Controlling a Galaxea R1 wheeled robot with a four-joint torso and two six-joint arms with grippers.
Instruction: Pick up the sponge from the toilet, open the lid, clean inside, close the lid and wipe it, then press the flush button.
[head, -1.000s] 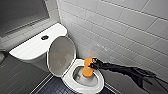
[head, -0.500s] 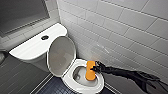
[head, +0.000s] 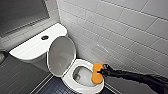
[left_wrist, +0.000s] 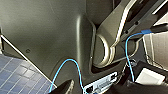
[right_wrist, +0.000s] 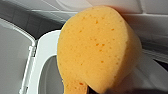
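Observation:
The white toilet (head: 37, 47) has its lid (head: 61, 56) raised and leaning back against the tank. The bowl (head: 82, 75) lies open below it. On the tank top sits the round dark flush button (head: 45, 37). My right gripper (head: 101, 72) reaches in from the right and is shut on the orange sponge (head: 97, 73). It holds the sponge on edge at the seat's right rim, over the bowl's right side. In the right wrist view the sponge (right_wrist: 97, 50) looms large, with the seat (right_wrist: 41, 57) and the raised lid (right_wrist: 12, 57) behind it. My left gripper is open, with nothing in it.
A white tiled wall (head: 120, 27) runs close along the toilet's right side. Dark tiled floor (head: 20, 75) lies to the left and in front. The left wrist view looks at my own dark body, a blue cable (left_wrist: 75, 67) and blue floor tiles (left_wrist: 15, 75).
My right gripper has carried the sponge a little to the right and nearer the camera, from over the bowl's middle toward the seat's right rim. The lid has not moved.

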